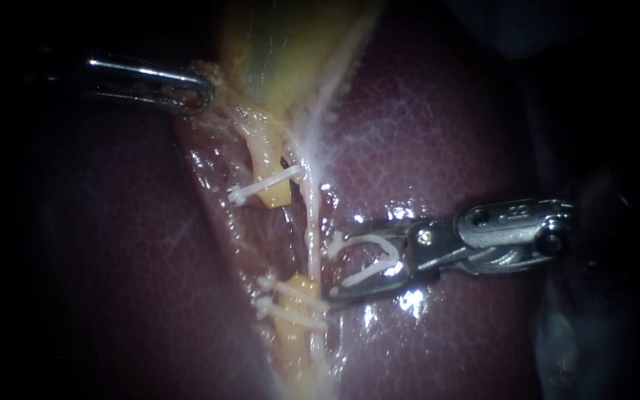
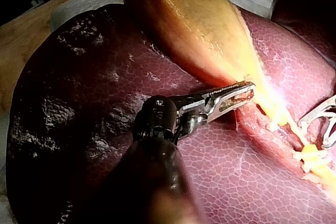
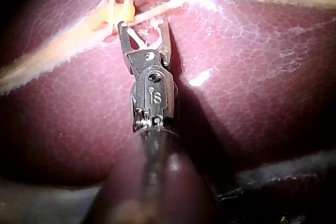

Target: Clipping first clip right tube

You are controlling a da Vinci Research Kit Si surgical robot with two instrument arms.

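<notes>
My right instrument (image 1: 333, 268) comes in from the right, its jaws spread wide around an open white clip (image 1: 368, 261) that they carry. The jaw tips sit just beside the thin whitish right tube (image 1: 311, 230), which runs down over the liver; I cannot tell whether they straddle it. In the right wrist view the tube (image 3: 157, 13) crosses just ahead of the same jaws (image 3: 143, 27). My left instrument (image 1: 203, 92) reaches in from the upper left, jaws shut on tissue at the lower edge of the yellow gallbladder (image 1: 283, 44). The left wrist view shows its jaws (image 2: 239, 95) closed there.
The yellow left tube is parted, with one white clip (image 1: 264, 185) on its upper stump and two clips (image 1: 290, 302) on the lower stump. Dark red liver (image 1: 424, 133) surrounds everything. The left wrist view shows a wooden bench (image 2: 21, 45) beyond the liver.
</notes>
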